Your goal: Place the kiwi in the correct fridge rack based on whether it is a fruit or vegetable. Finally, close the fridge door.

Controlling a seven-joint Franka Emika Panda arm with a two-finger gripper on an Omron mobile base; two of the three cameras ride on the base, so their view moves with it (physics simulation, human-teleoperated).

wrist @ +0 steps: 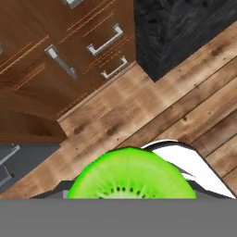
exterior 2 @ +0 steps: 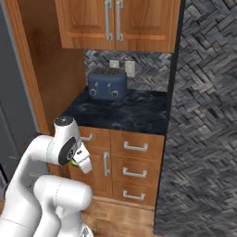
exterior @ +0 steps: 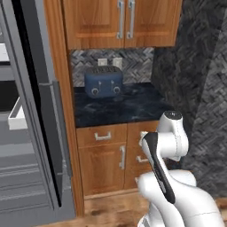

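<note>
kiwi (wrist: pixel 132 178) held in gripper (exterior 2: pixel 74 161)

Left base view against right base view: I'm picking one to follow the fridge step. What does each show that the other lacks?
Left base view: the open grey fridge with a white door bin at the left edge. Right base view: a sliver of the lime-green kiwi by the arm's white wrist, plus a stack of three drawers. Both: the blue toaster on the dark counter under wooden cabinets.

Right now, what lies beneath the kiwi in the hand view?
Below the kiwi lie wooden floorboards and part of the white robot. The kiwi sits between the gripper's fingertips.
</note>
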